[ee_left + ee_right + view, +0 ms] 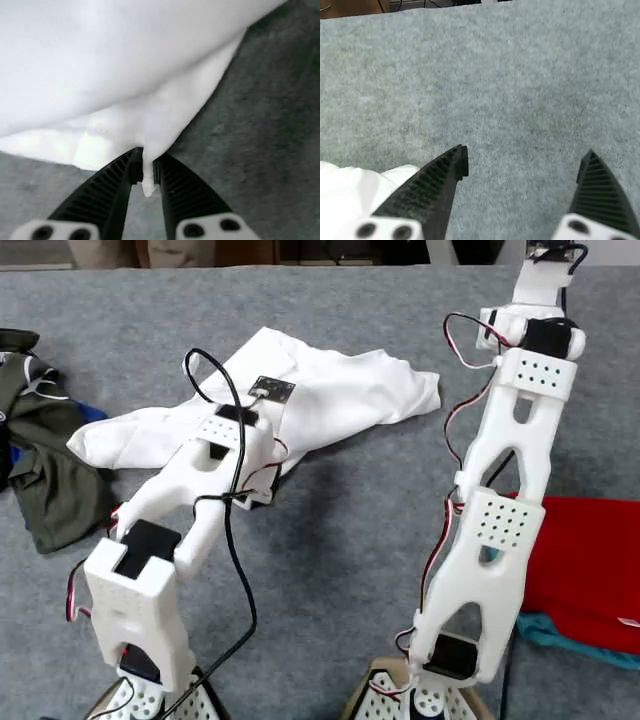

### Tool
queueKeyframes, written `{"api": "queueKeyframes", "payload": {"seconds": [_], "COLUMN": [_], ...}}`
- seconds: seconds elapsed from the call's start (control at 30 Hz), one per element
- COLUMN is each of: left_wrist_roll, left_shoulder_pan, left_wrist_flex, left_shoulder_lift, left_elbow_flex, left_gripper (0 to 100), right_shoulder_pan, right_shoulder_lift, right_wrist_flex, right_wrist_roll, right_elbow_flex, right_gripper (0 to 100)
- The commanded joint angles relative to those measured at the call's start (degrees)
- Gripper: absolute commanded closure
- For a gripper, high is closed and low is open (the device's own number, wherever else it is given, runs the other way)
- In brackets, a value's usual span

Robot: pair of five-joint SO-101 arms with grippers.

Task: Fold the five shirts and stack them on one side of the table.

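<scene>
The crumpled white cloth shirt (340, 390), stretched left to right across the grey felt table (330, 570), is pinched at its near edge by the left gripper (146, 172), while the right gripper (526, 155), spread wide and empty, is held just beyond its far-right end.

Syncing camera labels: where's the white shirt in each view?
High view: white shirt mid-table, left of centre.
Left wrist view: white shirt pinched in the left tool.
Right wrist view: white shirt edge beside the open right tool.
Shared landmark: grey table cover.
</scene>
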Motion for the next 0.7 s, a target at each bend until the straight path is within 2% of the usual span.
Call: {"api": "queueKeyframes", "payload": {"seconds": [0.0,0.2,0.37,0.67], "left_wrist_roll": [-0.7,-0.8,-0.8,-0.4], "left_shoulder_pan": [-1.1,-1.5,-1.5,-1.6], "left_wrist_flex": [8.9,22.5,28.6,30.7], "left_shoulder_lift": [-4.4,-12.0,-17.5,-29.8], "left_elbow_flex": [-7.8,-21.0,-28.8,-35.5], "left_gripper": [98,98,98,98], "right_shoulder_pan": [-2.8,-14.2,-21.9,-23.7], "right_shoulder_lift": [-4.1,-0.5,7.0,15.3], "right_wrist_flex": [5.2,8.6,8.6,10.2], "right_wrist_roll": [-0.4,-0.4,-1.9,-7.3], "right_elbow_flex": [-5.1,-5.1,-5.2,-5.4], "right_gripper": [64.8,64.8,64.8,67.0]}}
